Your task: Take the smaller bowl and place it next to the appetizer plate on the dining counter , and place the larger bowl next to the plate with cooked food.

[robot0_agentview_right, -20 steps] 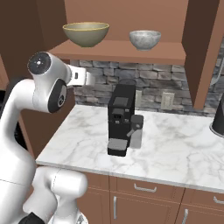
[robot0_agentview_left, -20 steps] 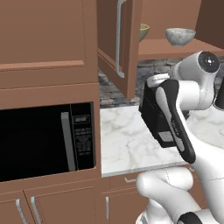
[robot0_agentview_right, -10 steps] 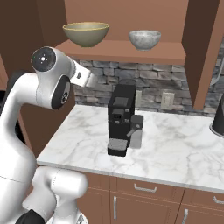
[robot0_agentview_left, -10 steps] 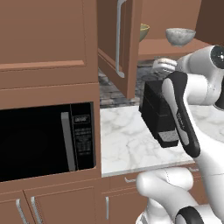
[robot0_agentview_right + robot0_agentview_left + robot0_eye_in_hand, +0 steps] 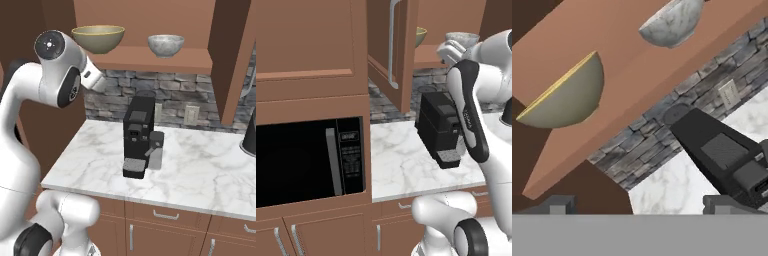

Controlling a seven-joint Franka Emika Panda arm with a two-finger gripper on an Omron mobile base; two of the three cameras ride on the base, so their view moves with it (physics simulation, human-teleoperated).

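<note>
2 bowls [image 5: 99, 38] [image 5: 166, 44] share 1 cabinet shelf [image 5: 165, 59].

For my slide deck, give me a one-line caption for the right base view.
Arm raised toward a cabinet shelf holding the larger bowl and smaller bowl, above a coffee machine.

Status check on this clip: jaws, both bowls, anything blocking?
Gripper jaws open, holding nothing. Smaller bowl and larger bowl both on the open cabinet shelf, untouched. Coffee machine on the counter below; shelf approach looks clear.
</note>
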